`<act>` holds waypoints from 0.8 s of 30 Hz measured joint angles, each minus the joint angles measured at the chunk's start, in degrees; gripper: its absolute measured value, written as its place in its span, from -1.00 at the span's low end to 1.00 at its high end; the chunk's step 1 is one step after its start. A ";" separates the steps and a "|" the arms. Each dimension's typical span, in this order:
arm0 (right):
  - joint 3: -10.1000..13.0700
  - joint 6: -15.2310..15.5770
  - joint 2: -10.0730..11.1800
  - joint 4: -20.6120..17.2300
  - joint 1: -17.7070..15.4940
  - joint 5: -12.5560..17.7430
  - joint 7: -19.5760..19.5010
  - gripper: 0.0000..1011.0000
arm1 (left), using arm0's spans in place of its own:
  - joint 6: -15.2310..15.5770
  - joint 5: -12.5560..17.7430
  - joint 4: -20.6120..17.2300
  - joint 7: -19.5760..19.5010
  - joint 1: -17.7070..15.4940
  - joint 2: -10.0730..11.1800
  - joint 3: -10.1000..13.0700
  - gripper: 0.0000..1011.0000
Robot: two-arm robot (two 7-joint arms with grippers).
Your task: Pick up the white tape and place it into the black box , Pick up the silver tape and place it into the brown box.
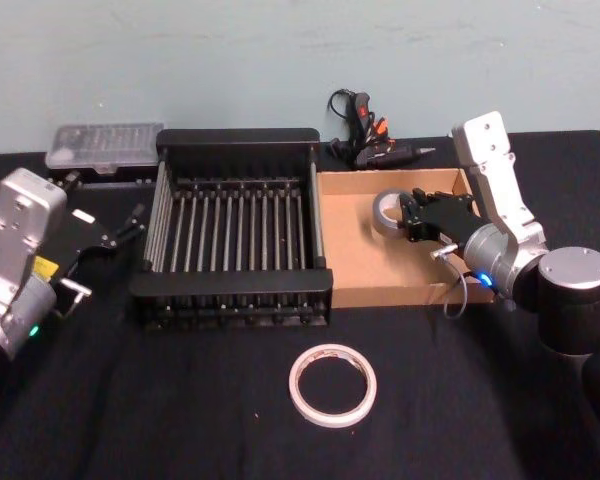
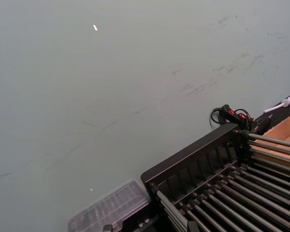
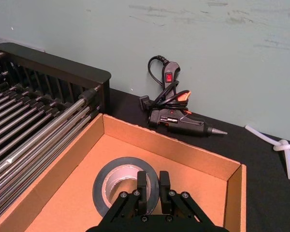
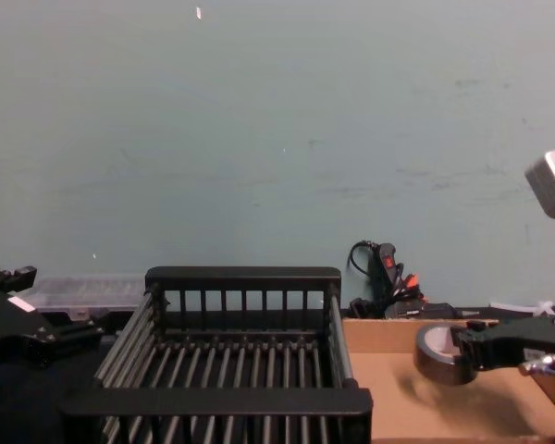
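Nearest on the black surface point(image 1: 160, 420) lies the white tape point(image 1: 332, 385), flat, in front of the gap between the two boxes and apart from both. Behind it to the left stands the black box point(image 1: 232, 235), and just to its right, side against side, the brown box point(image 1: 380, 275). The right gripper point(image 1: 412, 222) reaches over the brown box from the right; its fingers point(image 3: 144, 186) are closed on the rim of the silver tape point(image 3: 117, 180), one inside the core and one outside, the roll tilted low over the cardboard floor. The left gripper point(image 1: 128, 225) hangs left of the black box, fingers spread and holding nothing. Farther back, a clear case point(image 1: 105, 146) sits left and a black glue gun point(image 3: 176, 123) behind the brown box.
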 joint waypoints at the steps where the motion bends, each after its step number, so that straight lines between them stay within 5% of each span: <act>1: 0.00 0.00 0.00 0.00 0.00 0.00 0.00 -0.69 | 0.00 0.00 0.00 0.00 0.00 0.00 0.00 0.98; 6: -0.01 0.00 0.02 0.00 0.00 0.04 0.00 -0.56 | 0.00 0.00 0.00 0.00 0.00 0.00 0.00 0.98; 24: -0.01 -0.01 0.05 -0.02 0.01 0.17 0.03 0.61 | 0.00 0.00 0.00 0.00 0.00 0.00 0.00 0.98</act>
